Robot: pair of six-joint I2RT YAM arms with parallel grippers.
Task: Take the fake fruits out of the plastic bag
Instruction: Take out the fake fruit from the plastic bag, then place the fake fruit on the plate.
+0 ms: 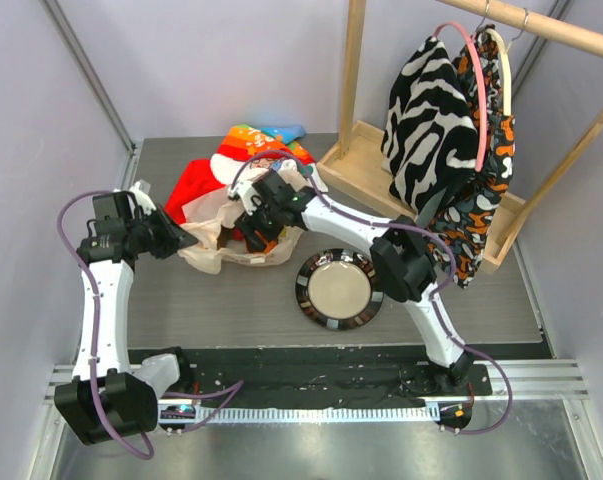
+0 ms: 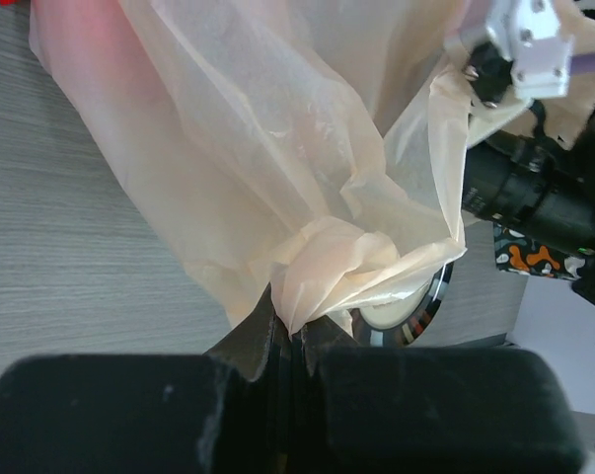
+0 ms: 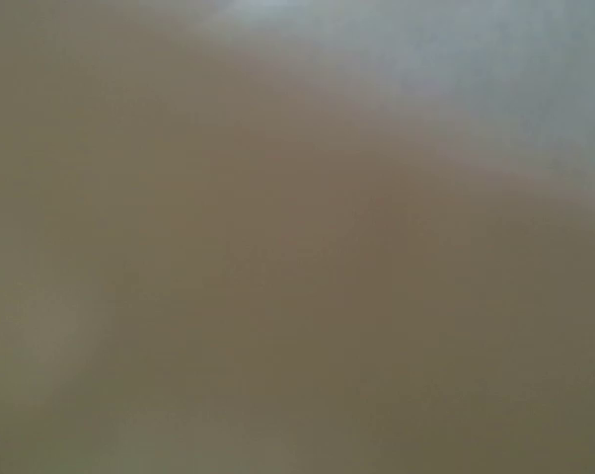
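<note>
Left gripper [image 2: 292,334], lower centre, is clamped on a bunched fold of the plastic bag [image 2: 277,158]. Right gripper [image 1: 253,236] is buried in the bag mouth. Its jaws are partly open, and its wrist view is blurred beige.

Robot lab booth: bare lilac walls [image 1: 231,60] box in a grey bench [image 1: 231,300], metal rail [image 1: 541,375] along its near edge, staged wooden clothes rack [image 1: 356,80].

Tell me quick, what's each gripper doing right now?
Left gripper: shut on a fold of the plastic bag.
Right gripper: inside the bag, jaws partly open.
</note>
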